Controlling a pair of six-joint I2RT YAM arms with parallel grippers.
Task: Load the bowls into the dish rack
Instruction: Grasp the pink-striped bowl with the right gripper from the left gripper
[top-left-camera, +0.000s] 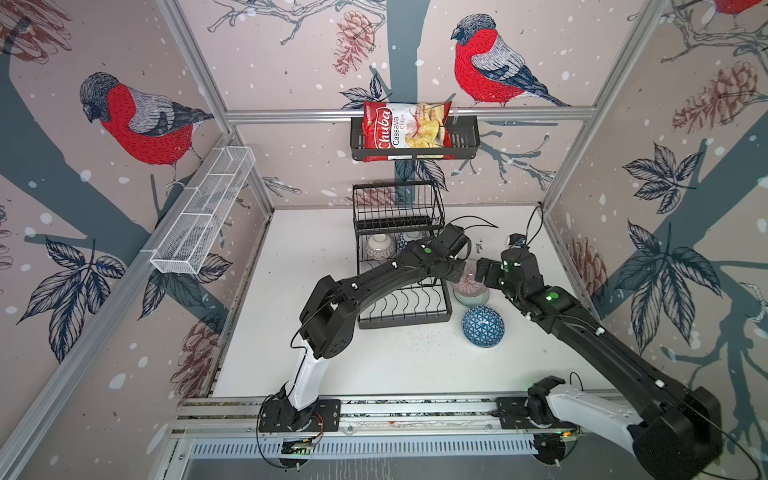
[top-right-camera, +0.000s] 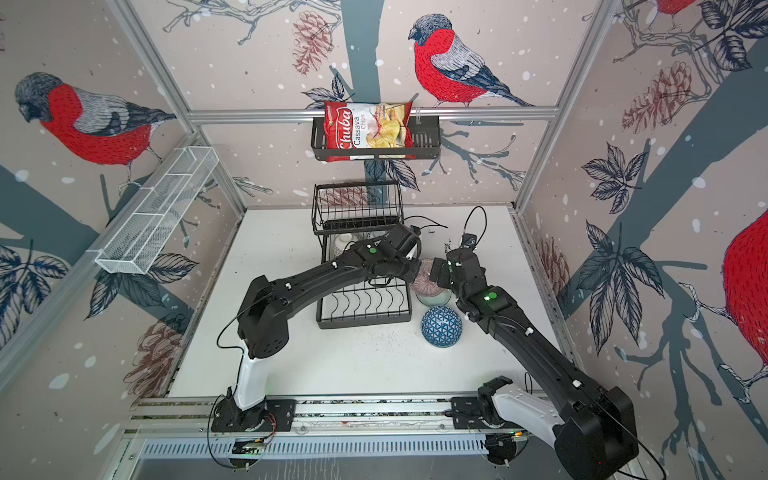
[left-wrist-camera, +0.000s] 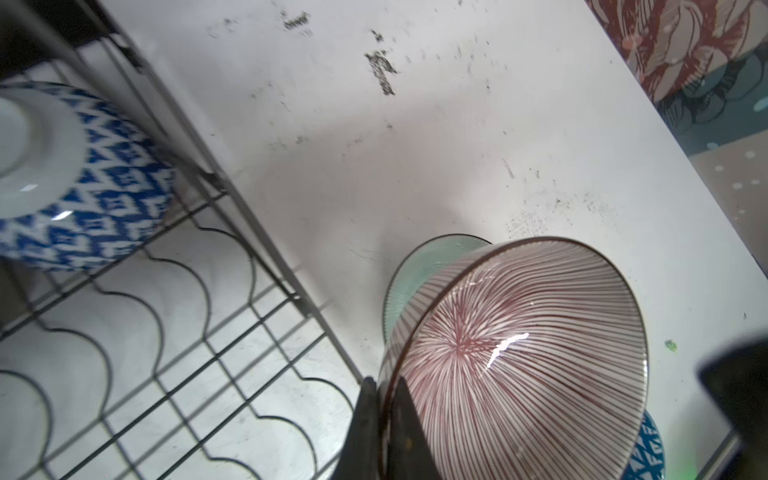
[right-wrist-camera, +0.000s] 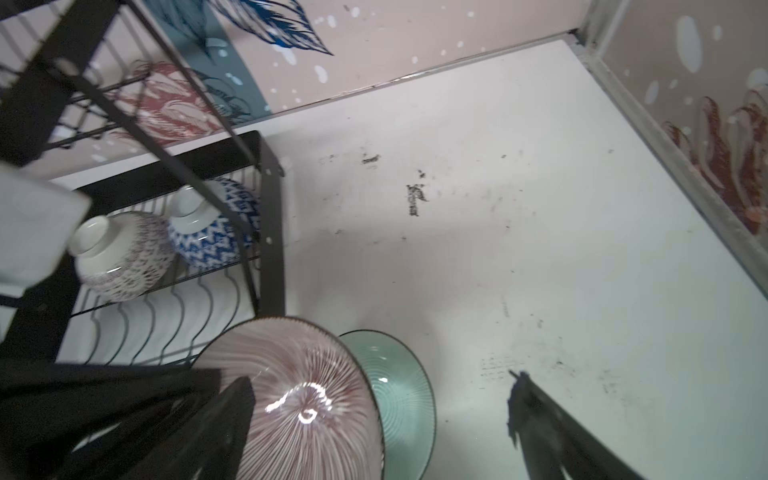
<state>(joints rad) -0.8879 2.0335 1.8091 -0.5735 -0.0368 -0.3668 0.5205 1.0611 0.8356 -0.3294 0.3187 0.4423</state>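
- Two loaded: dotted bowl (right-wrist-camera: 124, 257) & zigzag bowl (right-wrist-camera: 212, 232), foot-up in dish rack (top-left-camera: 404, 322) lower tier, prob. to drain.
- L tool (left-wrist-camera: 384, 395) clamped on striped bowl (left-wrist-camera: 519, 353) rim, tilting it over green bowl (left-wrist-camera: 424, 266) beside rack; prob. for edge-on slotting.
- R tool (right-wrist-camera: 382, 380) gapes wide astride it, gripping nothing.
- Triangle bowl (top-left-camera: 483, 326) upright on tabletop (top-left-camera: 332, 353).

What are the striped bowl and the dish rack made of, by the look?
Striped bowl: probably glazed ceramic, glossy; a sharp light glint sits on its inside. Dish rack: thin black wire, likely coated metal, matte; no glare shows.
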